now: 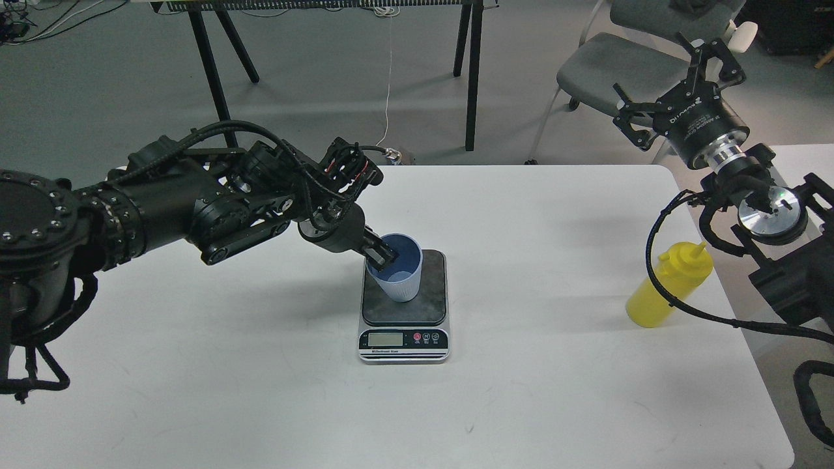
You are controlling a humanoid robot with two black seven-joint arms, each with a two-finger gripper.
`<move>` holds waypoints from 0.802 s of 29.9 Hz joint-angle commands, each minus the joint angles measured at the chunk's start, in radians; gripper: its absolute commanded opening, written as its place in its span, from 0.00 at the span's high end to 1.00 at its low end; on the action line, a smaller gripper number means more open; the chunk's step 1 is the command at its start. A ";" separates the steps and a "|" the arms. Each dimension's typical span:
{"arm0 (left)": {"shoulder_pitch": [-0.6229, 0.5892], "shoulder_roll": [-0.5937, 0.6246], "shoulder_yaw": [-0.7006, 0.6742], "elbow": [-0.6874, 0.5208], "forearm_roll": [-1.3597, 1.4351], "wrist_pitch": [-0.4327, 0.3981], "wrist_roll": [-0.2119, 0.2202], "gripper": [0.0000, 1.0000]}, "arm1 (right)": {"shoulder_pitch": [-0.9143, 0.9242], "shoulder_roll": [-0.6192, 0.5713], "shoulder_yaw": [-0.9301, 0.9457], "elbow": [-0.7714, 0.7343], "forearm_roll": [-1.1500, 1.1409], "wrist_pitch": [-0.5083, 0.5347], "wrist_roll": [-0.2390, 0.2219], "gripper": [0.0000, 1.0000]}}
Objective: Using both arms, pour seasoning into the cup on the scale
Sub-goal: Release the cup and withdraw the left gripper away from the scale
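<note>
L claw (381,253) is clamped on the cup's (399,273) rim, one finger inside, prob. to steady it on the scale (404,306) mid-tabletop (260,391) w/ the mouth open for the pour. Cup: ribbed, tapered, light-blue plastic; scale: flat, dark mottled plate, silver front. R claw (677,81) hangs raised, fingers apart, empty. Bottle (671,283), soft yellow plastic w/ pointed nozzle, stands untouched near the right edge, well apart from the cup.

Left gripper (381,253) pinches cup (399,277) rim on scale (404,326).
</note>
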 commanded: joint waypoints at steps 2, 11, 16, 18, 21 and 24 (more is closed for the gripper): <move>-0.001 0.004 -0.020 -0.004 -0.027 0.000 0.000 0.37 | -0.010 0.000 0.000 0.001 0.001 0.000 0.000 0.01; -0.078 0.071 -0.094 -0.009 -0.182 0.000 0.000 0.21 | -0.012 0.000 0.000 -0.001 0.000 0.000 0.000 0.01; -0.151 0.195 -0.342 0.026 -0.476 0.000 0.000 0.17 | -0.024 0.000 0.041 -0.002 0.014 0.000 0.001 0.01; -0.144 0.219 -0.481 0.106 -0.645 0.000 0.000 0.17 | -0.045 -0.006 0.090 -0.002 0.027 0.000 -0.008 0.01; -0.071 0.217 -0.640 0.274 -0.935 0.000 0.000 0.17 | -0.079 -0.079 0.109 0.005 0.111 0.000 -0.025 0.01; 0.020 0.209 -0.689 0.400 -1.168 0.000 0.000 0.16 | -0.108 -0.182 0.104 0.046 0.260 0.000 -0.075 0.01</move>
